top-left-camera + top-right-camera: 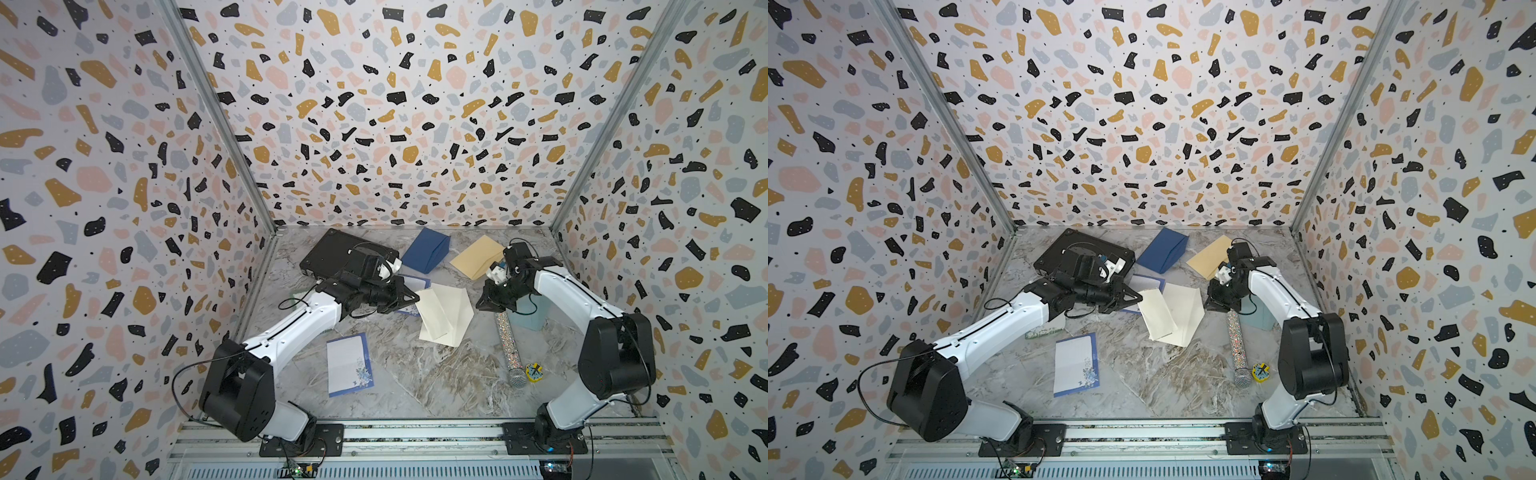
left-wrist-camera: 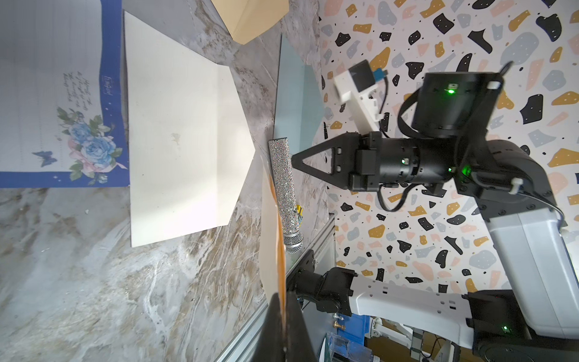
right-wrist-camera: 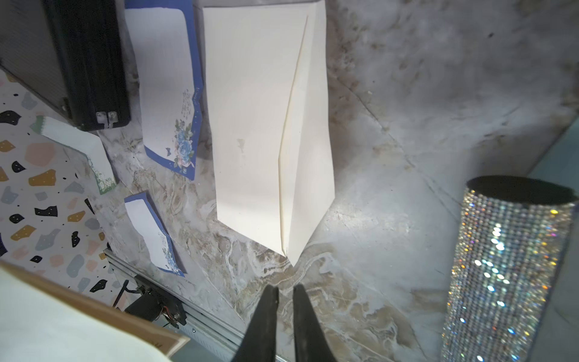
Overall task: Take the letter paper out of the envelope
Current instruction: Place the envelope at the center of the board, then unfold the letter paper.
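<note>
Cream envelope (image 1: 442, 316) lies flat mid-bench (image 1: 415, 386), flap (image 3: 310, 156) folded open with its tip toward the right arm. No paper edge shows at the mouth, so can't tell if a sheet is inside.

One blue-bordered letter paper (image 3: 166, 87) lies loose just beside the envelope's closed long edge, with the left gripper (image 1: 417, 297) over it. A second letter paper (image 1: 347, 365) is further off on that side, nearer the front.

My read: flap-open step done, pull-out not confirmed.
- **Left gripper:** closed. The left wrist view shows a thin tan sheet (image 2: 271, 250) edge-on running into it. Looks pinched, can't ID it.
- **Right gripper** (image 3: 285, 288)**:** hovers just off the flap tip, narrow gap, nothing in it.

Next move needs one gripper pinning the envelope body. The other slides in under the flap fold, pinches one sheet and pulls flat.

Other containers:
- **Blue envelope** (image 1: 426, 250) **and tan envelope** (image 1: 476, 257)**:** behind the cream one, contents not visible.
- **Black case** (image 1: 336, 249)**:** behind-left, shut.
- **Teal envelope** (image 1: 528, 316)**:** past the flap tip, inside hidden.
</note>
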Controlling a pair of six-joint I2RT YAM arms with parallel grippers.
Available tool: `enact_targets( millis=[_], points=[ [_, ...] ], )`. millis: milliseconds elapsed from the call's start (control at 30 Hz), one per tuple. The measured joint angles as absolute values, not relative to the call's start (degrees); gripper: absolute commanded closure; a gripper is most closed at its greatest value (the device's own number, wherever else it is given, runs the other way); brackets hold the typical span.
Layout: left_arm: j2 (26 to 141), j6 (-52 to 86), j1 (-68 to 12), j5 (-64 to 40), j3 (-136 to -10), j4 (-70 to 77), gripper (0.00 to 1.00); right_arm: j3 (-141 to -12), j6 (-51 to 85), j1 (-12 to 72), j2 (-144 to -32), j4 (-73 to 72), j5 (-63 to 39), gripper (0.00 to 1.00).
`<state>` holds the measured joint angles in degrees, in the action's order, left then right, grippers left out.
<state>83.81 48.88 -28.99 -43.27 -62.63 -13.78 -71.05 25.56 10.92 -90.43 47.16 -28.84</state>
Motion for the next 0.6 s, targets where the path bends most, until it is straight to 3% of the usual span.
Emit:
enact_targets(
  millis=[333, 600],
  points=[
    [88.73, 53.21, -28.99, -46.02, -69.45, -10.70, 1.00, -56.03, 46.54, 10.94, -71.53, 26.74, -39.90, 0.47],
    [90.70, 58.08, -28.99, -47.53, -70.70, -5.58, 1.00, -43.64, 67.81, 10.94, -71.61, 2.85, -47.40, 0.46]
  ],
)
